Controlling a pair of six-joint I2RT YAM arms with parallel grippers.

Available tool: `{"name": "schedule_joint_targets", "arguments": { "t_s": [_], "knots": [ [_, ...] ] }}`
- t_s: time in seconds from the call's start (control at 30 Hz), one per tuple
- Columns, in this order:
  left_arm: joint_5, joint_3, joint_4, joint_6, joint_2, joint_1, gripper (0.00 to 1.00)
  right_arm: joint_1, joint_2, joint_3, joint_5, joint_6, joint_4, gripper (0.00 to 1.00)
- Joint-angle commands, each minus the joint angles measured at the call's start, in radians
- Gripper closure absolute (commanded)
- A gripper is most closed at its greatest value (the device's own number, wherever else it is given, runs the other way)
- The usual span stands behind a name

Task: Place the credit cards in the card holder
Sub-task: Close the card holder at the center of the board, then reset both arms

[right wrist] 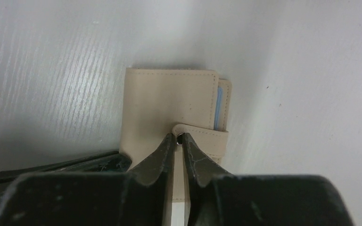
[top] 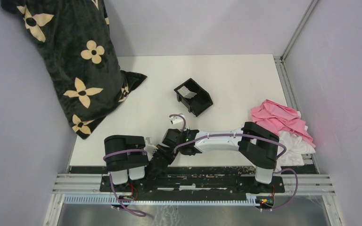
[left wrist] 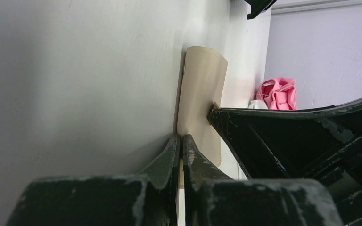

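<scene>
The tan card holder lies folded shut on the white table, its snap tab wrapped over the front. A blue credit card's edge peeks from its right side. My right gripper has its tips on the end of the tab, only a narrow slit apart, with the metal snap showing between them. My left gripper is shut on the card holder's near edge. In the top view both grippers meet at the table's near edge and hide the holder. A pale grey-white credit card lies in the black tray.
The black two-compartment tray stands mid-table. A black blanket with cream flowers drapes over the far left. Pink cloth and white cloth are heaped at the right edge. Walls close in the table on three sides.
</scene>
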Motion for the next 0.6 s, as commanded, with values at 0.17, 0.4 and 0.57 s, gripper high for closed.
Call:
{"name": "schedule_joint_targets", "arguments": {
  "t_s": [0.17,0.4,0.57],
  "knots": [
    [0.005,-0.041,-0.062,0.111,-0.063,0.001,0.86,-0.040,-0.041,-0.014,-0.001,-0.048,-0.037,0.57],
    [-0.032,0.037,-0.430,0.273,-0.383,0.001,0.74,-0.021,-0.150,-0.026,0.067,-0.085,-0.030,0.53],
    [-0.117,0.138,-0.752,0.429,-0.639,0.001,0.61,-0.019,-0.261,-0.098,0.121,-0.125,0.044,0.45]
  ]
}}
